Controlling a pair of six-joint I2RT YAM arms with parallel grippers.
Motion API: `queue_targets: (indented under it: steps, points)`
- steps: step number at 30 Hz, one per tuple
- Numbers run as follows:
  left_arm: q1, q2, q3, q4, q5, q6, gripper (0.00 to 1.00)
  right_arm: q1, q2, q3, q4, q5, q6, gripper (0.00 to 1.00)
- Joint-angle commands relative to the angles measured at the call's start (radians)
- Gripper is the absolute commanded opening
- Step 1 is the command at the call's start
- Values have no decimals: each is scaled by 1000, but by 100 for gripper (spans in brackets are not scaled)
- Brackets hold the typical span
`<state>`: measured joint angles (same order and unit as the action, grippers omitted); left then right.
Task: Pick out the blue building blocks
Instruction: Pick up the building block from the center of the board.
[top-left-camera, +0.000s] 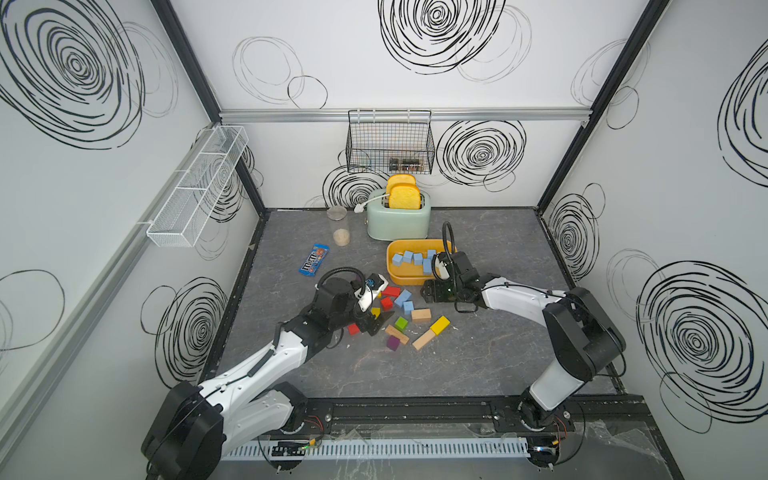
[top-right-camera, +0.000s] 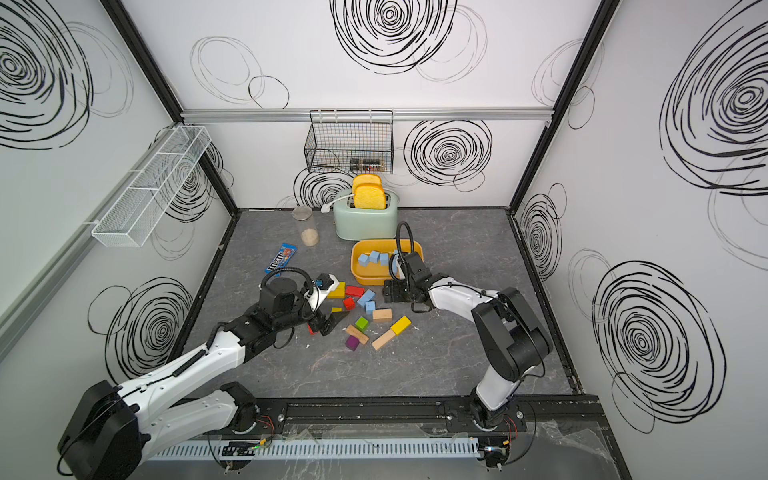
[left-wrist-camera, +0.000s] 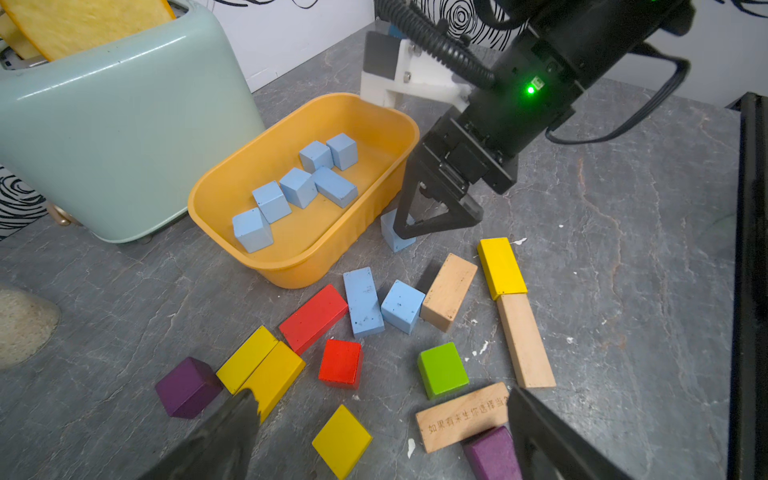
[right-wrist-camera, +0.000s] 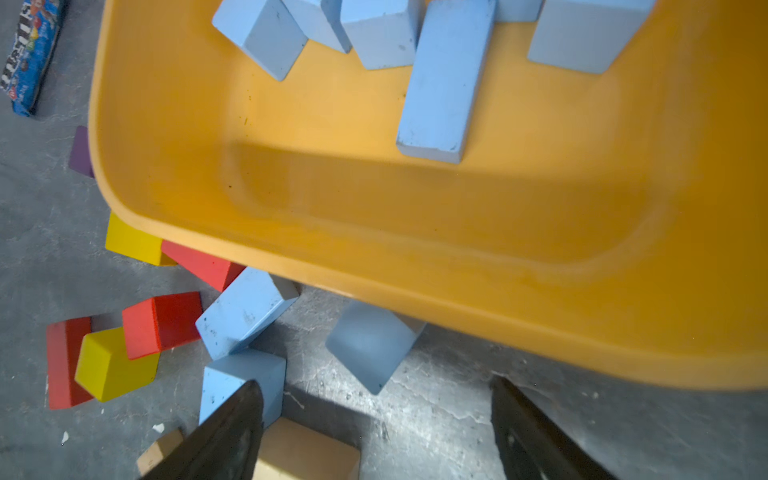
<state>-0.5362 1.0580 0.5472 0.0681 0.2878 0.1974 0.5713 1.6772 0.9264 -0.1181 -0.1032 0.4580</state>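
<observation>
The blue building blocks (left-wrist-camera: 297, 187) mostly lie in the yellow tub (left-wrist-camera: 291, 270), while I see one blue cube (right-wrist-camera: 370, 345) on the counter (left-wrist-camera: 623, 249) just beside it, right ahead of the spread right pincer (right-wrist-camera: 376, 384), and two more beyond the spread left pincer (left-wrist-camera: 382, 395).

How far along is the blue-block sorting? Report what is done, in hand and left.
Done: six matte light-blue blocks lie in the yellow plastic tub. In hand: nothing gripped; the open right gripper is at a blue cube beside the tub. Left: that cube, a blue oblong brick and another blue cube among the other coloured blocks. The left gripper is open, empty.
</observation>
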Motion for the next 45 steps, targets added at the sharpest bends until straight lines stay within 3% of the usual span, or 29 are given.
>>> queue_targets:
  steps: [1,18,45]
  points:
    - [7,4,10,28,11,0,96,10,25,33,6,50,41,84]
    - [8,7,13,24,14,-6,96,31,107,66,37,135,134,79]
    - [5,-7,15,24,11,-21,96,86,104,74,-49,359,107,76]
